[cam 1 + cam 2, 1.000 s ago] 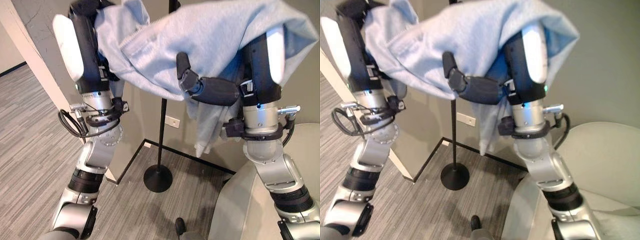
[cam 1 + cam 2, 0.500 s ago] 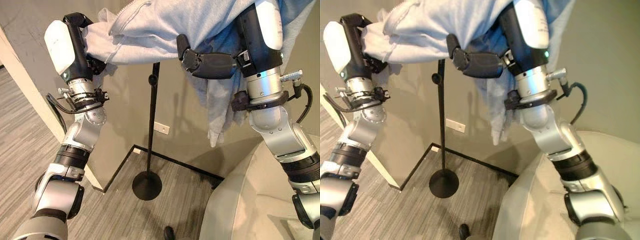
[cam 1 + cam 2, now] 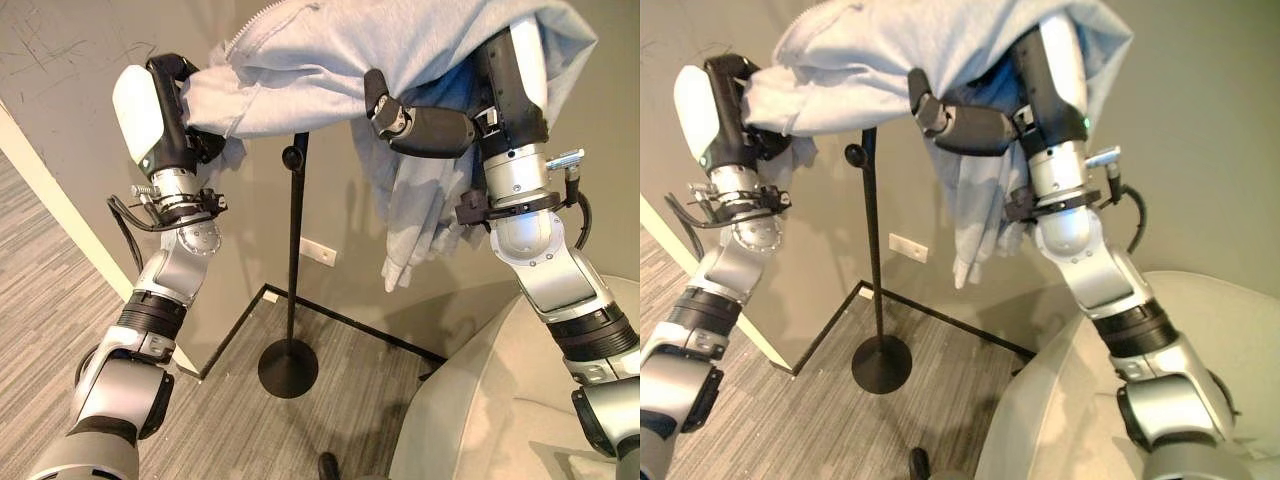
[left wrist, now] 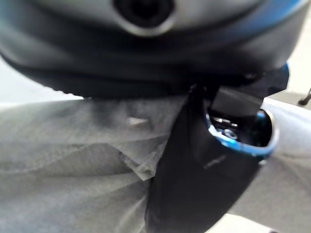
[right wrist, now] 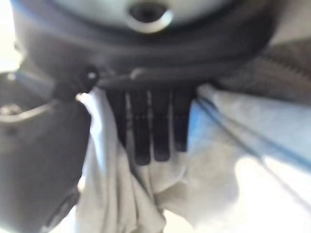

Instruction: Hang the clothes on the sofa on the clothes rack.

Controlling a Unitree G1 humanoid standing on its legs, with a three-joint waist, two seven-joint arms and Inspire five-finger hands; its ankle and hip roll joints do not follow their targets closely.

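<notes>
The big grey hoodie [image 3: 400, 55] is hanging soft and floppy across both raised arms, over the black clothes rack [image 3: 292, 250]. It is looking light but droopy, so holding the thick edges is best. The left hand [image 3: 170, 90] and right hand [image 3: 425, 125] are buried in cloth, so I cannot tell their fingers. The sofa [image 3: 490, 400] is sitting just beside the rack

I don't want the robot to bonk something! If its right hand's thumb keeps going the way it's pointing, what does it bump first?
Probably the clothes rack's pole. The right hand is draped in the light grey hoodie; its thumb juts toward the robot's left, where the pole stands. Depth is unclear, so it might pass in front.
</notes>
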